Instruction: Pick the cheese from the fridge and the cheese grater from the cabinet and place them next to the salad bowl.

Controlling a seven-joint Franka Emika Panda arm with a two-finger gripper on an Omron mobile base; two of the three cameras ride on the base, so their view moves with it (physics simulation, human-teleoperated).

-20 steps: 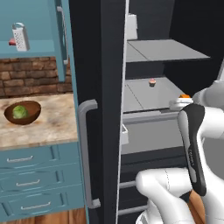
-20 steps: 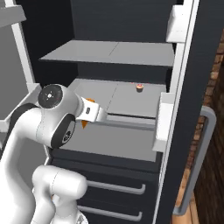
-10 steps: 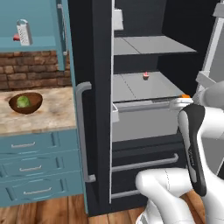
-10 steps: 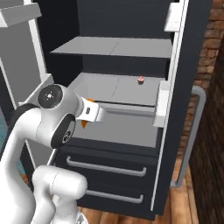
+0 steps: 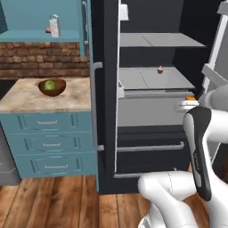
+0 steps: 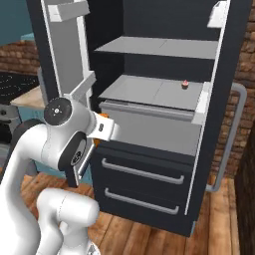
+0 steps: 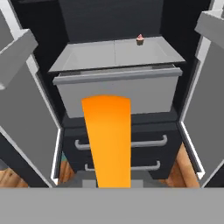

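— While you look along the hand, what's in the gripper (image 7: 106, 186)?
— You've got the cheese (image 7: 107, 140), jaws clamped narrow on the orange wedge, which sticks up toward the open fridge (image 7: 116, 83).

— Where's the rest?
— You'll find the salad bowl (image 5: 52, 87) on the counter (image 5: 26, 100), toward its back edge, lettuce inside. Your cheese grater (image 5: 54, 25) stands upright on the cabinet (image 5: 26, 20) shelf above it. A small cupcake (image 6: 185, 84) sits near the back right of the fridge's middle shelf.
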